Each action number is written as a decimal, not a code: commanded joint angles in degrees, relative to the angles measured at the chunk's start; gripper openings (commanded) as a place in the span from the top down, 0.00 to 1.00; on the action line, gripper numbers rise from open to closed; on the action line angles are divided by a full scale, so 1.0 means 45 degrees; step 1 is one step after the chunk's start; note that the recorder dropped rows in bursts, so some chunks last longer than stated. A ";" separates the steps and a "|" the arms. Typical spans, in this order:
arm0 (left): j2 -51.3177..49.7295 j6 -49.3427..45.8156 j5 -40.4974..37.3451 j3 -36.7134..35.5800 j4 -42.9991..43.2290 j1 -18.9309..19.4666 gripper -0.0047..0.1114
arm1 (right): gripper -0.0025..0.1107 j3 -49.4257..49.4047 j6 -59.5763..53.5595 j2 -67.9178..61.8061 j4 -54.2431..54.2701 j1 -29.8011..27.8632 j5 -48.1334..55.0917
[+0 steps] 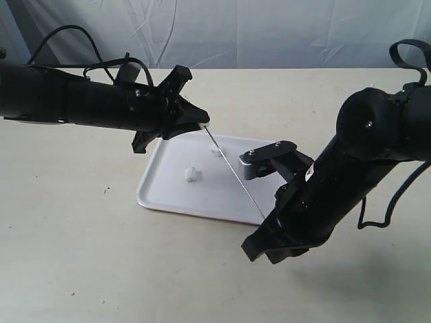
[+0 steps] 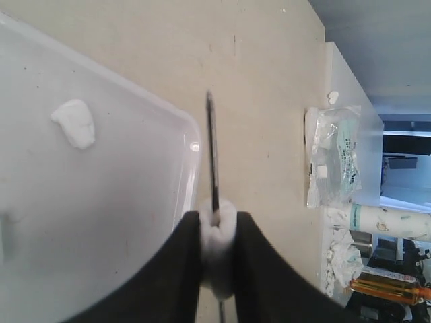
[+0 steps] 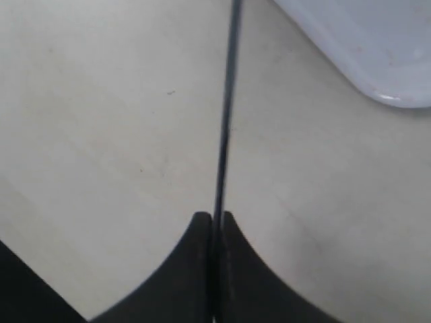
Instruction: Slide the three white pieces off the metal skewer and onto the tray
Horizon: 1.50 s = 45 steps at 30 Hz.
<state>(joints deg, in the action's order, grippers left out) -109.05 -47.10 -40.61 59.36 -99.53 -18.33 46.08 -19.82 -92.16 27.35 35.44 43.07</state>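
The metal skewer (image 1: 234, 171) slants over the white tray (image 1: 168, 192) between my two grippers. My left gripper (image 1: 203, 124) holds its high end, shut on a white piece (image 2: 217, 225) that the skewer (image 2: 213, 155) runs through. At the low end, by the tray's near corner, my right gripper (image 1: 267, 223) is shut on the bare rod; in the right wrist view its jaws (image 3: 215, 217) pinch the skewer (image 3: 225, 121). A loose white piece (image 1: 192, 175) lies on the tray (image 2: 121, 202), also seen as a lump (image 2: 74, 123). Another small white lump (image 1: 217, 153) lies by the skewer.
The tray's corner (image 3: 377, 47) sits close to my right gripper. Beyond the table edge in the left wrist view are a plastic bag (image 2: 333, 155), crumpled tissue (image 2: 343, 252) and an orange-handled screwdriver (image 2: 390, 289). A white cloth backdrop (image 1: 269, 33) hangs behind the table.
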 commanded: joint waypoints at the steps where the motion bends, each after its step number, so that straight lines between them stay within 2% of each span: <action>1: 0.0023 0.0036 -0.0112 0.0054 -0.0051 -0.0018 0.83 | 0.85 -0.0020 -0.0401 -0.0028 -0.0124 0.0000 -0.0674; 5: 0.0023 0.0036 -0.0112 0.0054 0.0024 -0.0018 0.83 | 0.67 -0.0020 -0.0401 -0.0028 0.0115 0.0000 -0.1298; 8: 0.0023 0.0036 -0.0112 0.0054 0.0024 -0.0018 0.83 | 0.65 -0.0020 -0.0401 -0.0028 0.0396 0.0000 -0.1651; 10: 0.0023 0.0036 -0.0112 0.0054 0.0024 -0.0018 0.83 | 0.69 -0.0020 -0.0472 -0.0028 0.0454 0.0000 -0.1711; 13: 0.0023 0.0036 -0.0139 0.0054 0.0050 -0.0018 0.83 | 0.87 -0.0020 -0.0559 -0.0028 0.0454 0.0000 -0.1632; 16: 0.0023 0.0036 -0.0113 0.0054 0.0133 -0.0018 0.83 | 0.97 -0.0020 -0.0719 -0.0028 0.0454 0.0000 -0.1368; 35: 0.0023 0.0010 0.0892 0.0054 -0.0093 -0.0018 0.83 | 0.98 -0.0020 -0.0801 -0.0028 0.0216 0.0000 0.1274; 45: 0.0023 0.0010 0.2687 0.0054 -0.0093 -0.0018 0.83 | 0.98 -0.0020 0.0123 -0.0028 -0.1324 0.0000 0.3982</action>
<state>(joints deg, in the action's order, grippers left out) -109.05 -47.10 -32.99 59.36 -98.27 -18.80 46.27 -20.17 -92.16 25.03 35.44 55.94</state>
